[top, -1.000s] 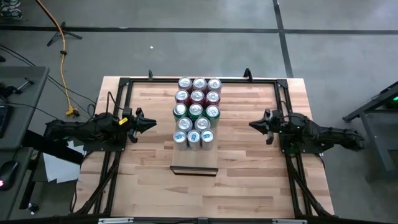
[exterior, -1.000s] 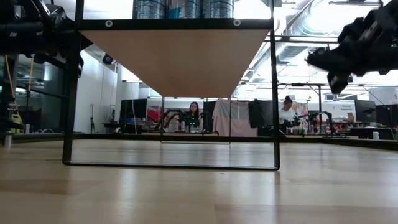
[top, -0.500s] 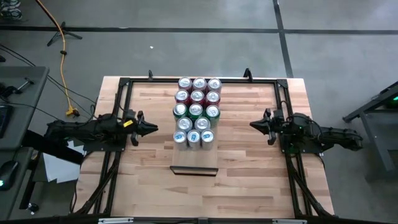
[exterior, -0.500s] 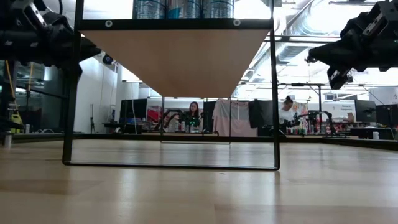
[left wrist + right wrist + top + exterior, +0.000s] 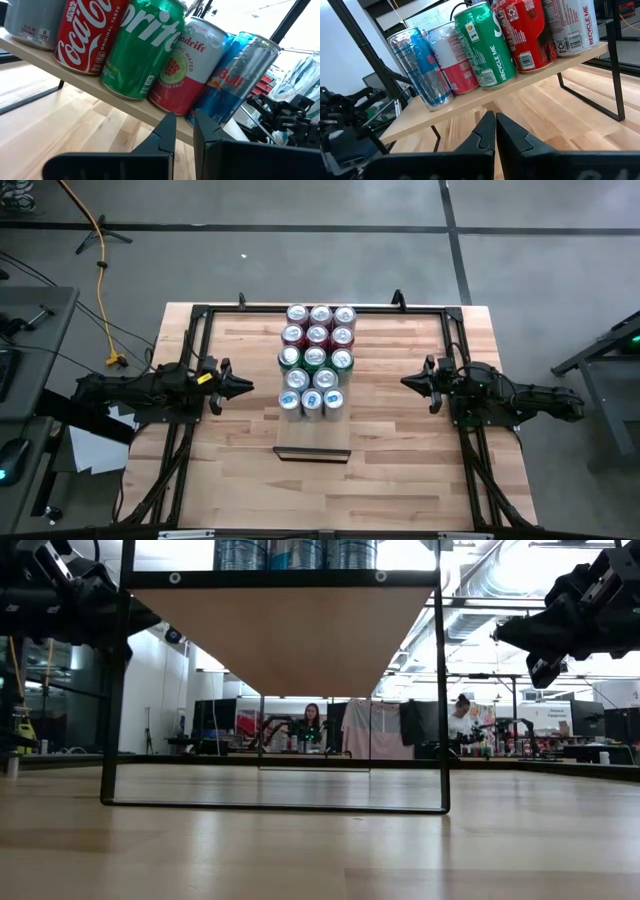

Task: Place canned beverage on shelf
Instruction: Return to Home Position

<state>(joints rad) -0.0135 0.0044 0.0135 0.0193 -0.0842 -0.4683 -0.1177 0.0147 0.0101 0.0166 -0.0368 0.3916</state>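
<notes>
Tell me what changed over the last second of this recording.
The left gripper shifted slightly toward the bare end of the long pale wooden shelf, holding nothing. The right gripper barely moved. The silver, red, green, pink and blue metal drink cans stayed in their rows.

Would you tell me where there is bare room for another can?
On the shelf, the end between the blue cans and the lip is bare. The tabletop is free out to the left gripper and right gripper. Other cans stand packed, except for a small gap at the right end of the pink row.
</notes>
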